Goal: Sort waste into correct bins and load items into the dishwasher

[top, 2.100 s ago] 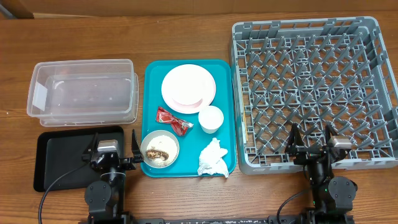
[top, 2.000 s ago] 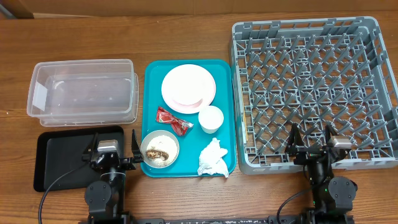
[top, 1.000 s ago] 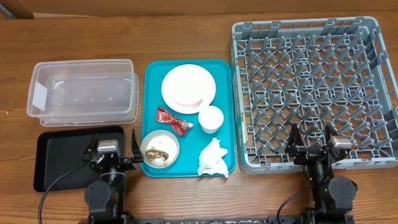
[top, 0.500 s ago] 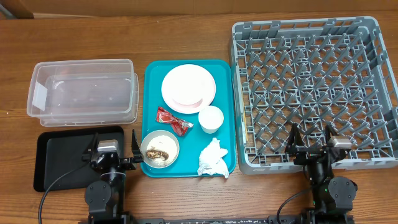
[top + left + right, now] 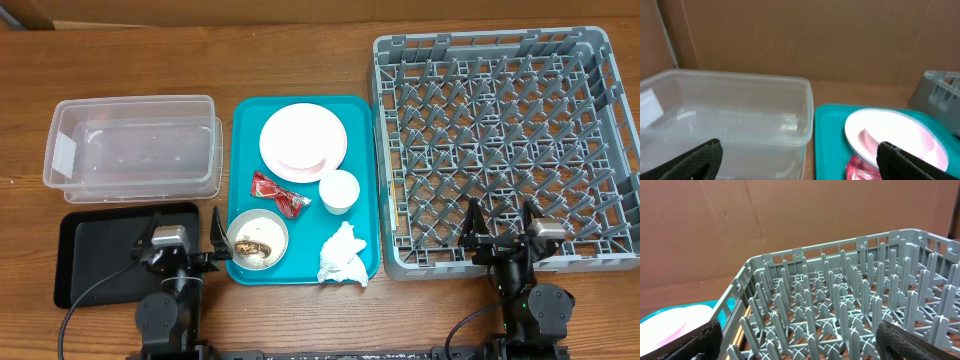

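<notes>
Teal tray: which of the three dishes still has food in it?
The small round bowl at the near-left corner of the teal tray: it holds food scraps, white rice and something brown. The plate and the cup look empty.

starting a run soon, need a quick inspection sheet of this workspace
surface: wooden table
job's things: plate, cup, bowl with food scraps, wrapper and napkin, all on the teal tray; tub, black tray and rack are empty
clutter: nothing seen
grippers: left gripper and right gripper are open, holding nothing, at the near side
cables: left cable and right cable, black, loop by the arm bases
surroundings: cardboard wall behind the table
</notes>
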Robot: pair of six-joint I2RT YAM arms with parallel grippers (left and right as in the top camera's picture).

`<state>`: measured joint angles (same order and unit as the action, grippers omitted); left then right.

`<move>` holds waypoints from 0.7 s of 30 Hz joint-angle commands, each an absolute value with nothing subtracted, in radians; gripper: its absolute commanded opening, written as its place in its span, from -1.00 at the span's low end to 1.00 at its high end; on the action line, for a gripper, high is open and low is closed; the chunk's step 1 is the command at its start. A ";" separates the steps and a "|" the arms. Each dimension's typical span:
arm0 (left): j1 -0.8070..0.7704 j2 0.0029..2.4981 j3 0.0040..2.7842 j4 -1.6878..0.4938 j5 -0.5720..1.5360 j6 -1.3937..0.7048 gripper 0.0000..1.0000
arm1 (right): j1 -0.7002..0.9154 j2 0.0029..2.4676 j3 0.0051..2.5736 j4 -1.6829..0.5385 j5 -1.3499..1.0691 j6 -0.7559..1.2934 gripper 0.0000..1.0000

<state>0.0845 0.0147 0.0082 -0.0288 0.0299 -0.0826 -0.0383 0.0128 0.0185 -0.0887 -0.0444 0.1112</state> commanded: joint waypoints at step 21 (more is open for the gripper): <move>-0.062 0.954 1.522 -1.319 0.385 -0.067 1.00 | -0.033 0.003 0.008 -0.081 -0.038 0.117 1.00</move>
<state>-0.0322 0.7456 1.3167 -1.1515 0.3477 -0.0971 -0.0383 0.0128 0.0185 -0.0875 -0.0444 0.1116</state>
